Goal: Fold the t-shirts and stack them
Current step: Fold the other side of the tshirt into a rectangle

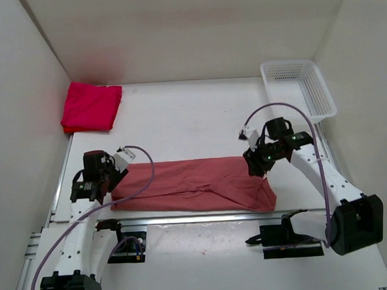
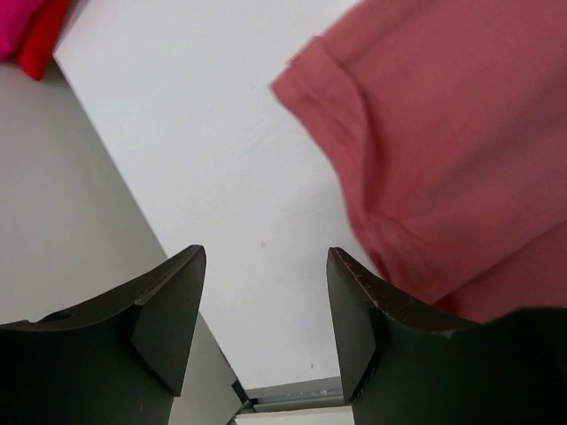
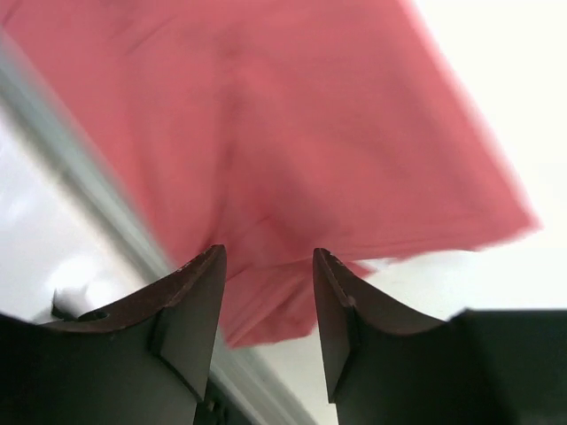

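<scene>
You find the salmon t-shirt (image 1: 195,185) at lower centre of the top view, 1 long folded strip beside the near rail (image 1: 203,216). Left gripper (image 2: 266,266): spread, empty, at its left end. Right gripper (image 3: 266,257): spread, empty, at its right end. 2 folded t-shirts (image 1: 91,106) sit stacked upper left; bare table (image 1: 186,119) separates them from the strip.

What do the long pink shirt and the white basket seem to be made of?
The salmon pink shirt looks like soft matte knit fabric, probably cotton: it lies limp, with creases and a stitched sleeve hem. The basket looks like rigid white plastic: an even moulded mesh with a smooth rim.
</scene>
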Controlling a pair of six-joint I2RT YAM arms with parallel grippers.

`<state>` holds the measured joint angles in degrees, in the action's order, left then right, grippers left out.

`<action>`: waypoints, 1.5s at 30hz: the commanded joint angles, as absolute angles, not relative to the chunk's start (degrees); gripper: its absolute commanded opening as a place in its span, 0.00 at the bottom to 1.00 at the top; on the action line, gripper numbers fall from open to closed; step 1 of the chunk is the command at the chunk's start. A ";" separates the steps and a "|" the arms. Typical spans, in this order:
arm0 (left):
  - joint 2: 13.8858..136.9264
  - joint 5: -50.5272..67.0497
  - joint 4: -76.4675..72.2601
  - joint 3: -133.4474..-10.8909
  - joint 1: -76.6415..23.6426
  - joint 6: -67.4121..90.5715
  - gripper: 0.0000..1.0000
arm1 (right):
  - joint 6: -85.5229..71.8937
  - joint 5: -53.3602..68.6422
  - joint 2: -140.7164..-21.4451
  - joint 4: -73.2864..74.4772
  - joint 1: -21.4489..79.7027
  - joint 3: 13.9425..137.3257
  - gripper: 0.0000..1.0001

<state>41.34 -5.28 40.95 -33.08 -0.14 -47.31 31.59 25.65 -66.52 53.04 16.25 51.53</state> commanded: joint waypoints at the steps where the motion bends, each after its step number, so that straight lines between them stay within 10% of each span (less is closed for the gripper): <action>1: 43.32 1.39 41.83 -40.41 4.90 -45.70 0.68 | 21.12 21.89 -69.69 43.08 11.70 55.54 0.43; 17: 72.86 -9.82 33.23 -43.96 -7.47 -30.33 0.79 | 14.06 5.71 -75.76 36.12 5.37 46.41 0.53; 25: 76.90 -15.82 29.36 -39.64 -6.07 -33.05 0.46 | 14.15 4.57 -79.80 29.01 6.77 41.31 0.43; 28: 76.73 -16.09 28.57 -39.64 -2.92 -31.13 0.33 | 13.98 4.22 -81.47 27.69 4.93 40.52 0.14; 29: 76.73 -15.65 29.00 -39.99 -2.12 -30.85 0.34 | 14.50 4.13 -81.56 27.34 5.01 40.52 0.00; 40: 80.16 -12.42 34.34 -45.51 7.38 -25.84 0.32 | 16.87 2.82 -85.78 26.28 7.64 48.33 0.00; 45: 76.46 -2.21 39.19 -54.66 1.24 -21.98 0.52 | 17.23 0.44 -85.52 26.10 11.07 49.57 0.13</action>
